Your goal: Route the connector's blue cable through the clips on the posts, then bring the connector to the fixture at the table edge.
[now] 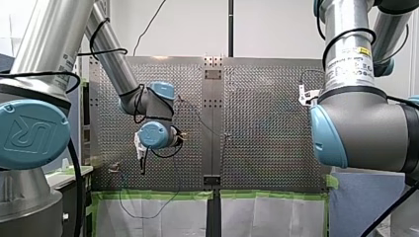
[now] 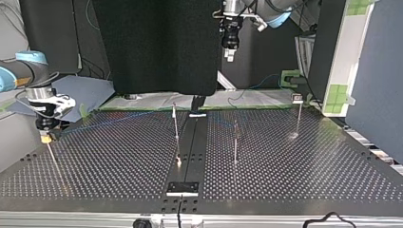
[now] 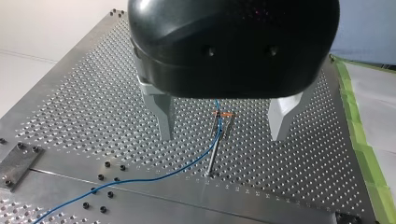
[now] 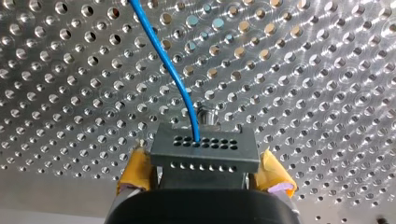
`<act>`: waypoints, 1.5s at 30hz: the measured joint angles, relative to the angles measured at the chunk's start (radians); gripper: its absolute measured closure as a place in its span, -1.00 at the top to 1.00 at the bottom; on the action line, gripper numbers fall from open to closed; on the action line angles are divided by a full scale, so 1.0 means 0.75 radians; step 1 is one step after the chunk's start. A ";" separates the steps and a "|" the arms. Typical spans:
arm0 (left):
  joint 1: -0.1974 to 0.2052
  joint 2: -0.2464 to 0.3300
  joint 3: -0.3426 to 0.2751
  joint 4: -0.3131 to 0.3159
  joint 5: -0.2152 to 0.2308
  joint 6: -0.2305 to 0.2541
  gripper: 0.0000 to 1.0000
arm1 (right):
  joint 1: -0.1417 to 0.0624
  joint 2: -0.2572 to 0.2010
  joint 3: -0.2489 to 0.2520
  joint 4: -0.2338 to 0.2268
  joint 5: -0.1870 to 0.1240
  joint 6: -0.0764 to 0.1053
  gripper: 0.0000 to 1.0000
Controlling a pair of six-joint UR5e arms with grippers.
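The perforated counter [image 2: 294,161] is spreading under both arms. My left hand [image 3: 223,135] is hanging wide open and empty over a post [image 3: 212,156]. My right hand [image 4: 205,170], at the top view's left edge, is clamping the connector [image 4: 205,149]. Its cable [image 4: 161,49] is reaching that post's clip [image 3: 223,114], lengthwise between the left fingers. Only the left wrist view is showing this, and I cannot tell whether it is seated.

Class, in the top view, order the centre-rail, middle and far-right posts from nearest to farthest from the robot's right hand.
1. Centre-rail post, just left of the rail, nearest the right hand.
2. Middle post, right of the rail.
3. Far-right post, at the view's right.
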 joint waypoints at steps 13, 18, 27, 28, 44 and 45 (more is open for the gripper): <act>0.002 0.000 0.000 0.000 -0.001 0.000 1.00 | 0.000 0.000 0.000 -0.001 0.063 0.001 0.98; 0.003 0.000 0.000 0.000 -0.001 0.000 1.00 | -0.002 0.000 0.000 0.001 0.086 0.005 0.98; 0.004 0.000 0.000 0.000 -0.001 0.000 1.00 | -0.003 0.000 0.000 0.010 0.157 0.005 0.98; 0.004 0.000 0.000 0.000 -0.001 0.000 1.00 | -0.002 0.000 0.000 0.011 0.166 0.005 0.98; 0.004 0.000 0.000 0.002 -0.002 0.000 1.00 | 0.001 0.000 0.000 0.044 0.335 0.076 0.98; 0.004 0.000 0.000 0.002 -0.002 0.000 1.00 | 0.001 0.000 0.000 0.050 0.348 0.088 0.98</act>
